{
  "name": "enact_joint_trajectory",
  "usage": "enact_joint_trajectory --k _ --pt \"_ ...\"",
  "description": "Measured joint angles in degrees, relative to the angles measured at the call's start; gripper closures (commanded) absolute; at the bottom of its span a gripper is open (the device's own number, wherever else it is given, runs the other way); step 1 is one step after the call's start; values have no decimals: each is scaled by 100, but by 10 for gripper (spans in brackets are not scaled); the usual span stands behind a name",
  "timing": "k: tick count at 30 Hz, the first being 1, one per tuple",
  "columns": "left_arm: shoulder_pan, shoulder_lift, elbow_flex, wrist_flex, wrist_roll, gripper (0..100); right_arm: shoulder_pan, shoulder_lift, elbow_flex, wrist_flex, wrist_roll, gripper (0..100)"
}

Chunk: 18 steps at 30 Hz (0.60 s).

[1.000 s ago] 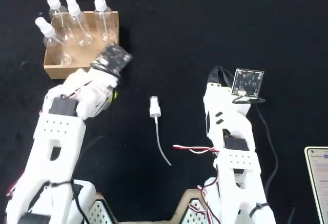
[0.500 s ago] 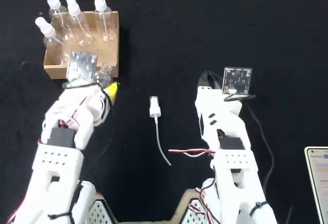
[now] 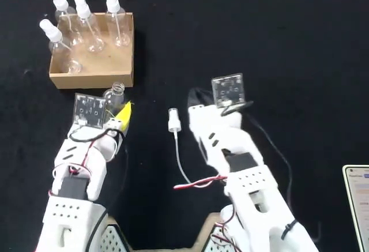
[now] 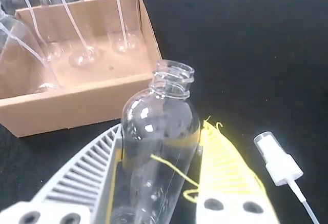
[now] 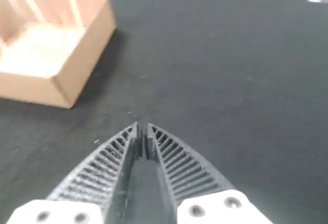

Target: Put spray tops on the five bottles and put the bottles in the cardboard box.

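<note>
High view: my left gripper clamped the open-necked bottle just before the cardboard box, which held four capped bottles; the loose spray top lay on the black table between the arms, near the right gripper. Left wrist view: the bottle sat between white and yellow fingers, the box wall behind. Right wrist view: I saw the right jaws pressed together, holding nothing, the box farther off.

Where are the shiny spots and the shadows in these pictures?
Left wrist view: small white glints sit on the clear bottle held in the left gripper. Right wrist view: the cardboard box looks bright inside and drops a darker shadow on the black table beside its wall. High view: light glints off the capped bottles in the box.
</note>
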Motion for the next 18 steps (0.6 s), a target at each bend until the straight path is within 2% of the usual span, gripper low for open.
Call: enact_joint_trajectory --k 7,11,13,18 --pt "149 -1284 703 0 0 934 -501 0 -9 105 0 981" --pt "290 -2022 730 114 0 934 -659 0 -9 114 -123 897" --pt "360 -2189 730 308 0 934 -695 0 -9 141 -281 863" --pt "422 -2224 730 387 0 935 -721 343 -193 220 -475 861"
